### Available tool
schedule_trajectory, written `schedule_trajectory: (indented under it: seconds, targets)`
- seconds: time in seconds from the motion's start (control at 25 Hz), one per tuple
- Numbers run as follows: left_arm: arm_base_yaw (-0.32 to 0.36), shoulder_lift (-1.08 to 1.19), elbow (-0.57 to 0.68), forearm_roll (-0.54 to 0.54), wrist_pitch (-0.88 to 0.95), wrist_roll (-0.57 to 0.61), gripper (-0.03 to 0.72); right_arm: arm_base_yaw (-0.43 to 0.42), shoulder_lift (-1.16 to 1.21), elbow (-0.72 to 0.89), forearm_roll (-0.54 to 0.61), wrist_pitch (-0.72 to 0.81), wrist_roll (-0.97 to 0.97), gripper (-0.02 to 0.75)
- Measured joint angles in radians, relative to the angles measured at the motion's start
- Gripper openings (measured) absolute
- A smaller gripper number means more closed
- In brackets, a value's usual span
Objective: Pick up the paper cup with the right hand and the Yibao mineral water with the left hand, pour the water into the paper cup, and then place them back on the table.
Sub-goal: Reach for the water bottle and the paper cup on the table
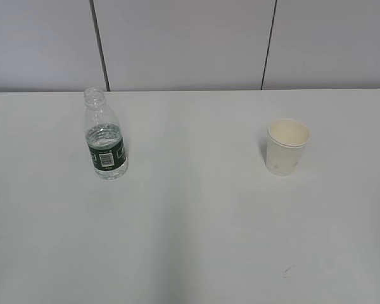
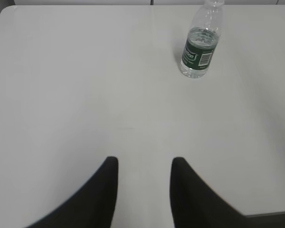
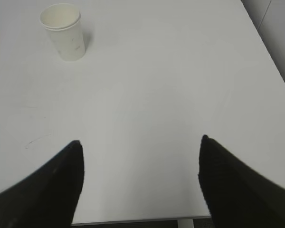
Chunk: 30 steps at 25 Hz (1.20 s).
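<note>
Standing upright on the left part of the table (image 1: 190, 240), the Yibao mineral water (image 1: 105, 142) has no cap and is only partly filled. The paper cup (image 1: 287, 146) stands upright well apart from it, on the right, and looks empty.

The left hand (image 2: 144, 164) hangs over bare table, its fingers partly open with nothing between them; the bottle is far ahead and a little to the right in its wrist view. The right hand (image 3: 140, 145) is wide apart and also empty, with the cup far ahead on its left.

The bottle is probably light, with thin walls that give under pressure, so a firm squeeze could push water out; the label band seems the best place. The cup is very light and easily crushed, so a gentle hold at mid-height is advisable.
</note>
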Motion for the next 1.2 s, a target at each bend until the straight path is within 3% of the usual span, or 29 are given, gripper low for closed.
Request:
schedule_trajectory:
  seconds: [0.64,0.92,1.2]
  targets:
    - [0.000,0.000,0.000,0.000,0.000,0.000,0.241,0.000,0.000,-0.010,0.000,-0.017,0.000,0.585]
    - [0.000,0.000,-0.008,-0.001,-0.016,0.000,0.241,0.000,0.022,-0.038,-0.002,-0.246,0.000,0.585]
    - [0.000,0.115,-0.068,-0.003,-0.340,0.000,0.241,0.000,0.259,-0.038,-0.004,-0.550,0.002,0.585]
